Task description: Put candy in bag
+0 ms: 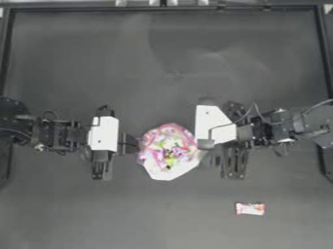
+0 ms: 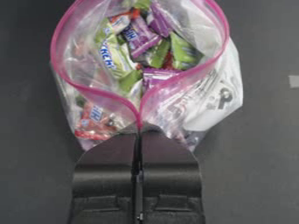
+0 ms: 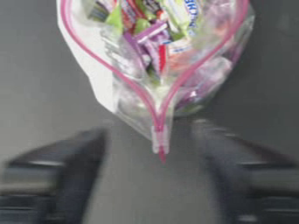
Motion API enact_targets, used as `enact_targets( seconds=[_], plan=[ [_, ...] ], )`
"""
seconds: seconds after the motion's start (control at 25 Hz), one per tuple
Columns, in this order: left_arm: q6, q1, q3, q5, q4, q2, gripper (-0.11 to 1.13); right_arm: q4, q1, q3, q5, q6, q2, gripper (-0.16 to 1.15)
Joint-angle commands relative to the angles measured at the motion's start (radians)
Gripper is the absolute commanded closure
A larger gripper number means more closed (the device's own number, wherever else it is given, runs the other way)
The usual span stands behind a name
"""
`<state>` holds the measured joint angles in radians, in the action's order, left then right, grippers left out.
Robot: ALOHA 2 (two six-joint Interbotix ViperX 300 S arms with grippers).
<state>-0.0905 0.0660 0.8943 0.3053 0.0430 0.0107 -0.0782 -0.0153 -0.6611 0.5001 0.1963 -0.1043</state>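
This looks like a robotics lab or test bench rather than a home or a shop. A plain dark worktop (image 1: 162, 58) fills the top view, matte and unadorned, fenced by a thin dark frame (image 1: 162, 8) along its far edge and sides, with pale structural pieces just beyond that edge. Two jointed arms with exposed cables and white housings reach in from opposite sides, which points to a purpose-built manipulation rig. Between their fingers sits only a clear bag (image 1: 169, 151) of multicoloured sweets, and one small wrapped candy (image 1: 249, 209) lies well apart from the fingers on the bare surface, like staged props.
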Motion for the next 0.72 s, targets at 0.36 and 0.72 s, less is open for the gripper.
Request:
enact_targets(
  seconds=[0.36,0.72],
  plan=[
    [-0.002,-0.006,-0.018,0.003,0.0,0.048,0.97,0.003,-0.017,0.031,0.015,-0.008,-0.066,-0.03],
    [-0.002,-0.006,-0.018,0.002,0.002,0.048,0.97,-0.003,-0.034,0.067,0.129,-0.021,-0.133,-0.03]
  ],
)
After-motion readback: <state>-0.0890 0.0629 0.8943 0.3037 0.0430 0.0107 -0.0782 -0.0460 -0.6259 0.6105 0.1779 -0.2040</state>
